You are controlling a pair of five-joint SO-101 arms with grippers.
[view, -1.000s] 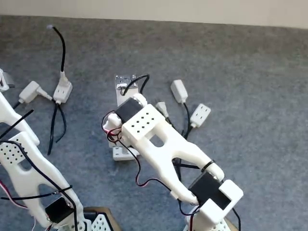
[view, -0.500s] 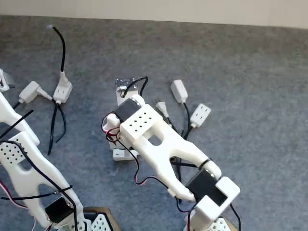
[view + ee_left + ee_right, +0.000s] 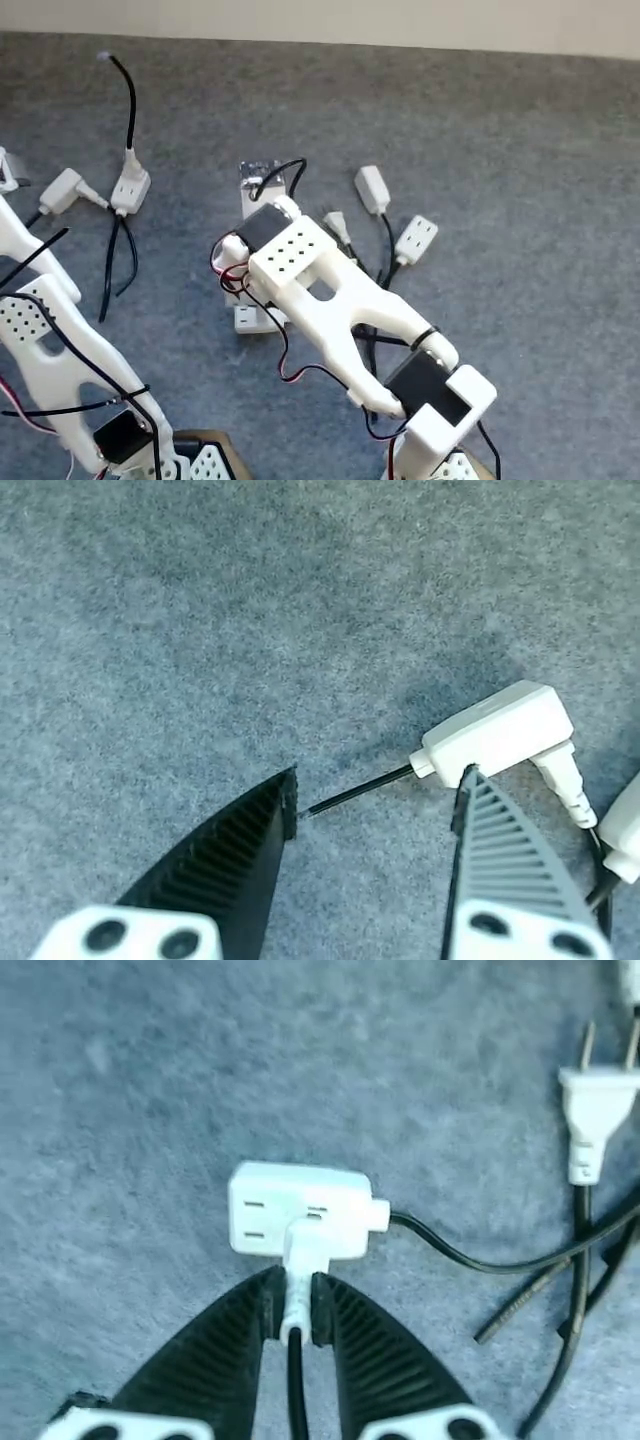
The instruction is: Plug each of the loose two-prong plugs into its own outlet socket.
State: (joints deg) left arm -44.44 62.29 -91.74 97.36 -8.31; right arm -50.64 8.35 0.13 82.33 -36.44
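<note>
The right jaws are clenching a small white plug (image 3: 297,1250) by its neck, both black toothed fingers (image 3: 225,1340) pressing in on it while its black cord (image 3: 293,1370) is trailing back between them. The plug is sitting nose-first against the edge of a white socket block (image 3: 300,1200) and touching it; how deep the prongs are going I cannot tell. The block is lying flat on the grey desk (image 3: 120,1080) with its own black lead (image 3: 450,1250) curling away, and well apart from it a loose two-prong plug (image 3: 597,1110) is lying with both prongs bare. The left jaws are hanging released, spread wide above the desk, one grey finger (image 3: 500,860) hovering just beside a white socket block (image 3: 497,730) whose thin black wire (image 3: 355,793) is poking out toward the gap. Seen from above, the right arm (image 3: 340,300) is stretching from the lower right toward the centre of the frame, covering its own jaws. Just right of it another white plug (image 3: 371,188) and a spare socket block (image 3: 416,240) are lying near each other. The left arm (image 3: 50,340) is standing in the lower left, and in the upper left another socket block (image 3: 130,187) is lying with a long black cable (image 3: 128,100) running up from it.
</note>
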